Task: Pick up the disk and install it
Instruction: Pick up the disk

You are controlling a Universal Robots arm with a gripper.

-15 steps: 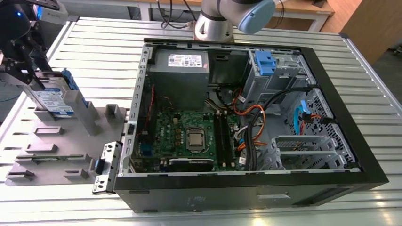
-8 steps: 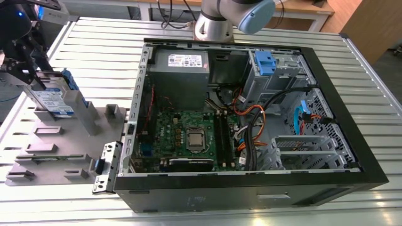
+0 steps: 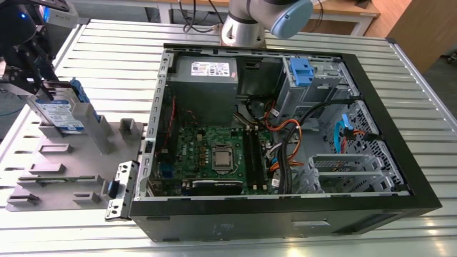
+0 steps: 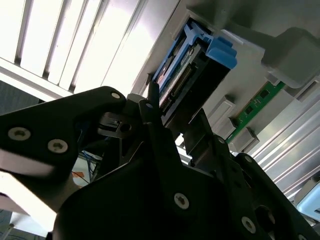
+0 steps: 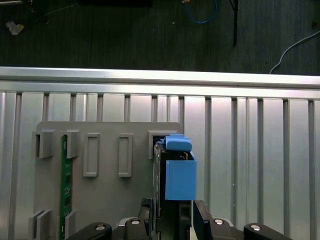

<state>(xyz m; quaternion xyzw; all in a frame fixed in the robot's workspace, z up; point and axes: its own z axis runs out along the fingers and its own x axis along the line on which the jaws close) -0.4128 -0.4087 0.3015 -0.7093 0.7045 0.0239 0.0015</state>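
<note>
Overhead room light falls evenly on the slatted metal table (image 3: 407, 69), with pale glints along the slats at the near edge in the exterior view. Inside the open computer case (image 3: 286, 222) the walls throw soft shade over the boards. In the second wrist view the table's slats burn out to white, and the gripper (image 4: 176, 111) in front of them is a near-black mass. In the first wrist view the floor (image 5: 125, 35) lies dim beyond the table, while the disk (image 5: 179, 175) shows a flat, even blue.

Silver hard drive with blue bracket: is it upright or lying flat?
Upright: the disk stands on edge at the grey slotted holder, its labelled face vertical.
</note>
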